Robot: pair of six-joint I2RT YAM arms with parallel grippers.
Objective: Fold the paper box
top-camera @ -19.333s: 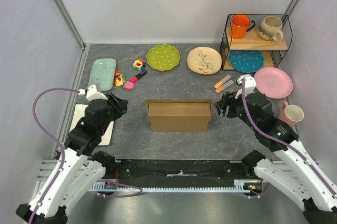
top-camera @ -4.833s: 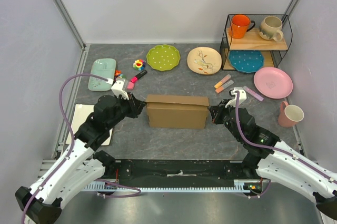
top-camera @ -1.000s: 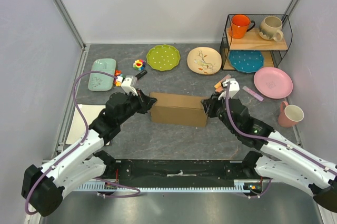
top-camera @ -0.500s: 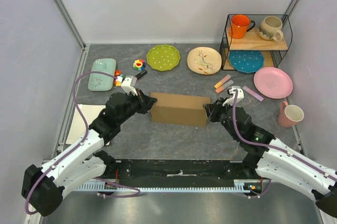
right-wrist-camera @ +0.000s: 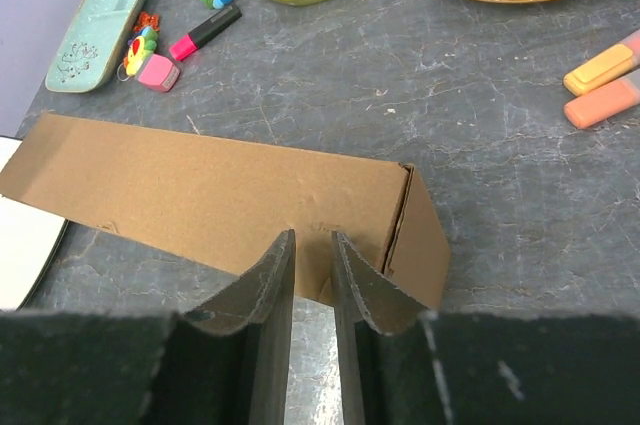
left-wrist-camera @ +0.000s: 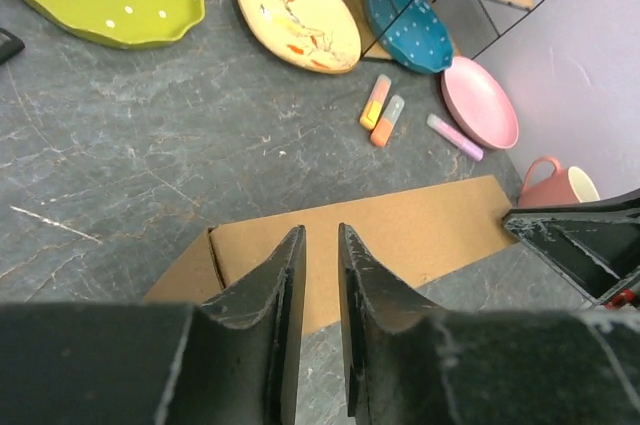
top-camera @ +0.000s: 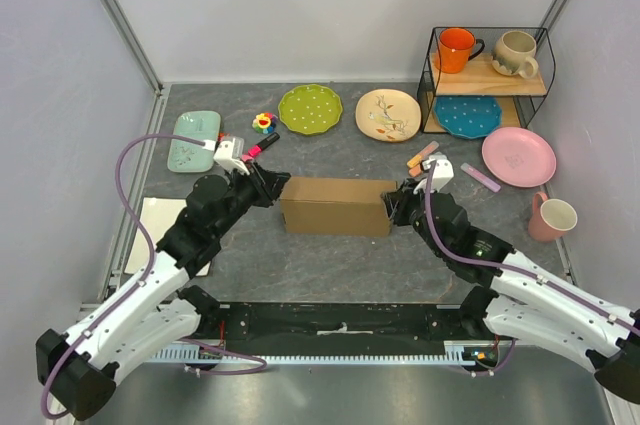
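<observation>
Mid-table, between the two arms: the paper box sits bracketed at both short ends.

Its long sides run roughly parallel to the near edge of the table, with the plates and markers well apart along the far edge. That central spot probably keeps each end within reach of one arm. The left gripper is stretched forward and angled inward over the box's left end. Its fingers stand a narrow slit apart with nothing between them. The right gripper mirrors that pose at the right end, where an end flap slants outward. Its jaws are likewise parted only slightly and empty. Both arms are raised and extended, apparently poised to press or tuck the end flaps, though whether either one touches the cardboard is unclear.
</observation>
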